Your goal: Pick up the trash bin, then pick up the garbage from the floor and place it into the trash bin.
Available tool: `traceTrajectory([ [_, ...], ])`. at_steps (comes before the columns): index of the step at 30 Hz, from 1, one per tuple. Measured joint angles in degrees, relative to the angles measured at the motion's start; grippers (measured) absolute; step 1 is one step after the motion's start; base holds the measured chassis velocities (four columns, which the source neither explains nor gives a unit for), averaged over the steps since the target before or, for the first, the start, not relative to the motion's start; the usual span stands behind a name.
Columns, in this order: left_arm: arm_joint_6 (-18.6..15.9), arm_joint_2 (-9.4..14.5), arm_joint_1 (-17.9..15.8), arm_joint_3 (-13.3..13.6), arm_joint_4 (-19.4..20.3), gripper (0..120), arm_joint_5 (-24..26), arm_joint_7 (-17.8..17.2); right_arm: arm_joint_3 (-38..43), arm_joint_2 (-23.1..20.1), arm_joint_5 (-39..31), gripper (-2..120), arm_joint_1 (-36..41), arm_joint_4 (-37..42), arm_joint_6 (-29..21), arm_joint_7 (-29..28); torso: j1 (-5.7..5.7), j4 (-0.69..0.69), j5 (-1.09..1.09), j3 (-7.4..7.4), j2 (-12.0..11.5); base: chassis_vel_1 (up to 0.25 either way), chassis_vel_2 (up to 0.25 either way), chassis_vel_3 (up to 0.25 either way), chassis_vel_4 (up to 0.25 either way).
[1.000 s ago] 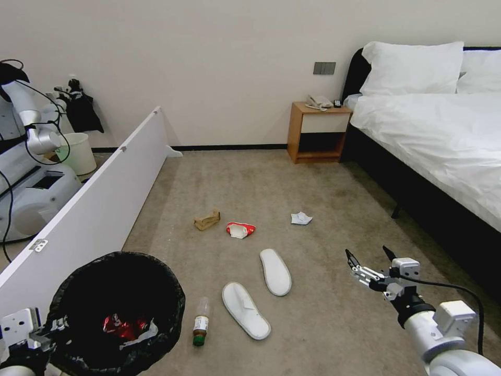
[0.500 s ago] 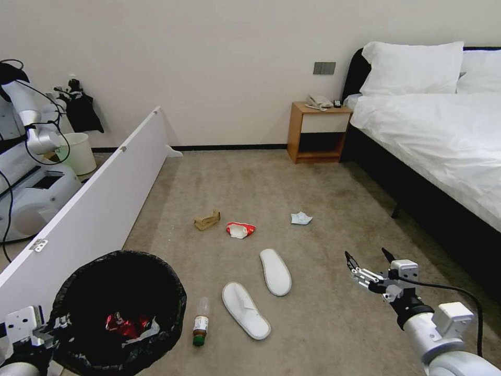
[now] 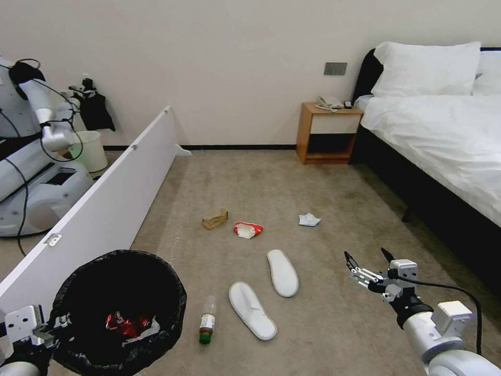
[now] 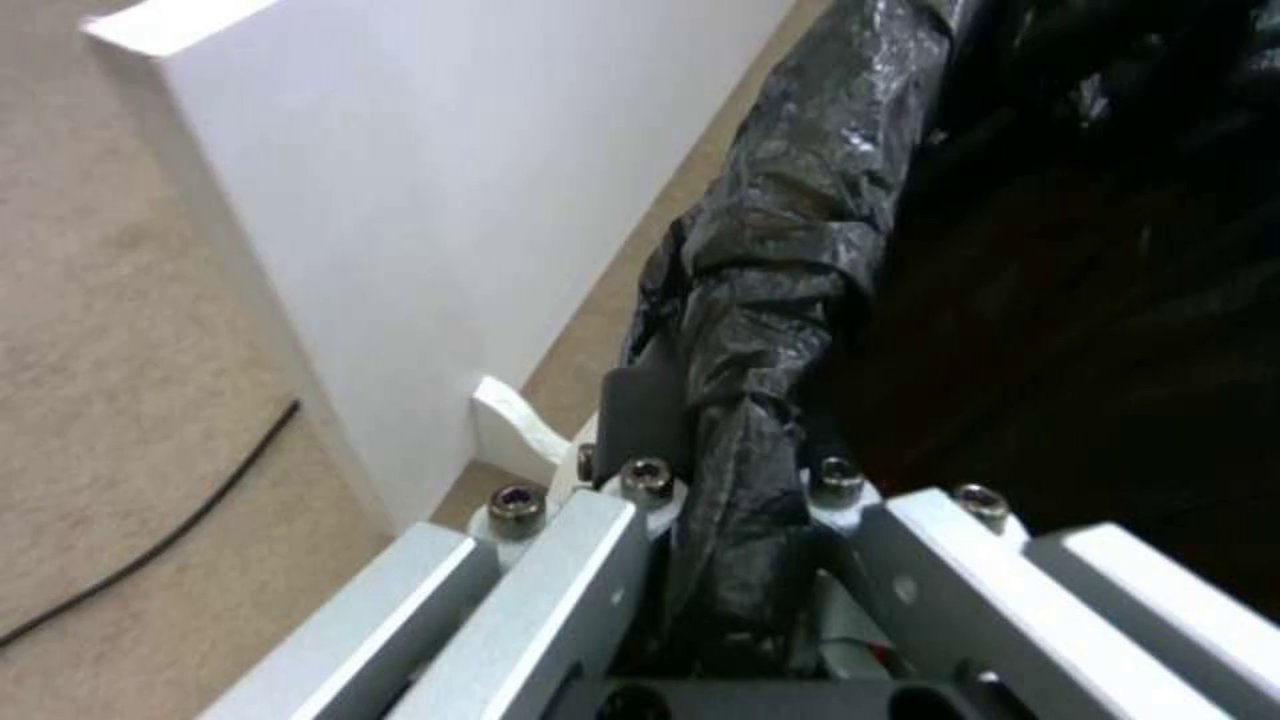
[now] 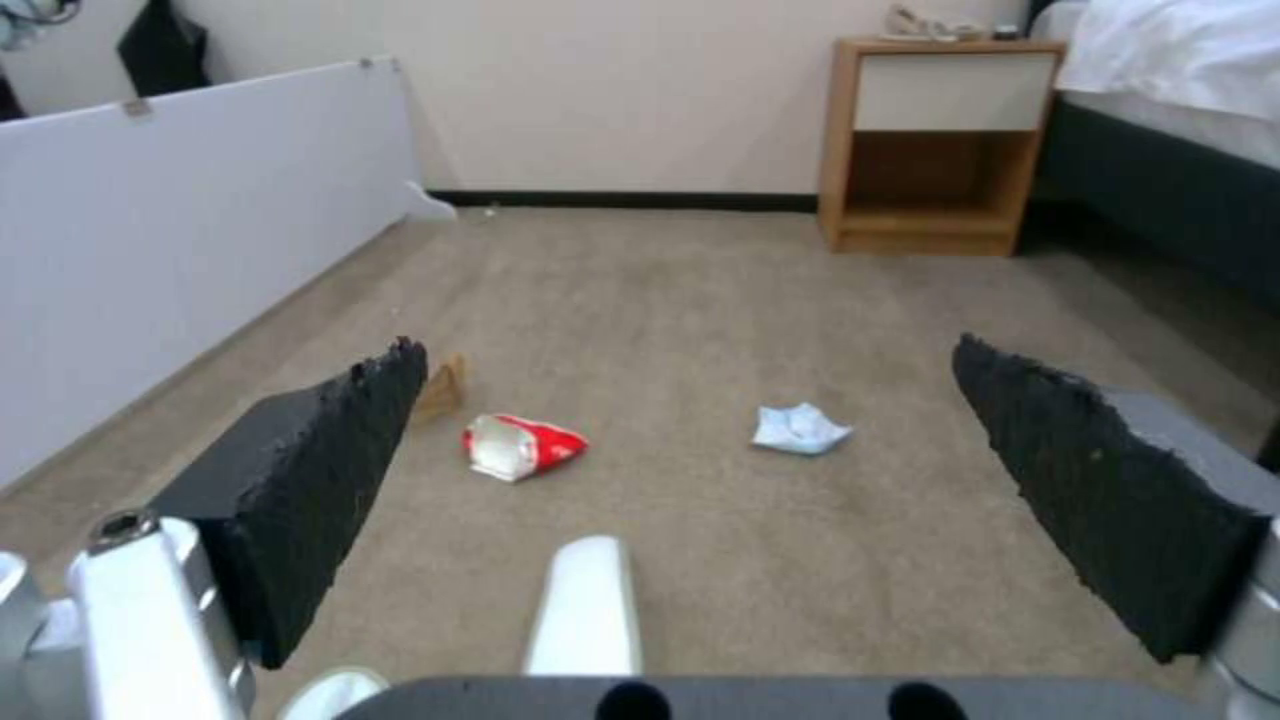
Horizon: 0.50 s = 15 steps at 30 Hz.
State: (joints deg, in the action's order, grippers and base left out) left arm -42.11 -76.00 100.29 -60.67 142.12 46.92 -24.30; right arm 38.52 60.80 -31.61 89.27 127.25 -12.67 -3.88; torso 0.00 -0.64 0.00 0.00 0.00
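Note:
My left gripper (image 3: 52, 322) is shut on the rim of the trash bin (image 3: 175, 297), gripping the black bag (image 4: 747, 400) at the lower left. A crushed red can (image 3: 122, 324) and white tissue lie inside. On the carpet lie a green-capped bottle (image 3: 207, 326), two white slippers (image 3: 252, 309) (image 3: 283, 271), a red-white packet (image 3: 247, 229), a brown paper scrap (image 3: 215, 219) and a crumpled pale blue piece (image 3: 309, 220). My right gripper (image 3: 365, 254) hovers open to the right of the slippers, with the packet (image 5: 520, 446) and the blue piece (image 5: 798, 428) beyond its fingers.
A long white board (image 3: 104, 209) stands on edge along the left. Behind it are another robot (image 3: 36, 172) and a cream bucket (image 3: 91, 150). A bed (image 3: 443, 141) runs along the right, with a wooden nightstand (image 3: 326, 133) at the far wall.
The whole picture has shifted slightly to the right, so the camera has turned left. The litter has not moved on the carpet, and both grippers keep their states.

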Motion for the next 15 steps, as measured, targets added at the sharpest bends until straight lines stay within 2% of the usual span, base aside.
traceTrajectory([
  [15, 0.06, -0.22, -0.12, 0.22, 0.02, 2, -0.72, 0.02, -0.13, -0.14, 0.05, 100, 0.5, 0.09, -0.02, 0.47, 0.0, -0.02, 0.0, 0.0, 0.0, 0.0, 0.0, 0.0, 0.0],
])
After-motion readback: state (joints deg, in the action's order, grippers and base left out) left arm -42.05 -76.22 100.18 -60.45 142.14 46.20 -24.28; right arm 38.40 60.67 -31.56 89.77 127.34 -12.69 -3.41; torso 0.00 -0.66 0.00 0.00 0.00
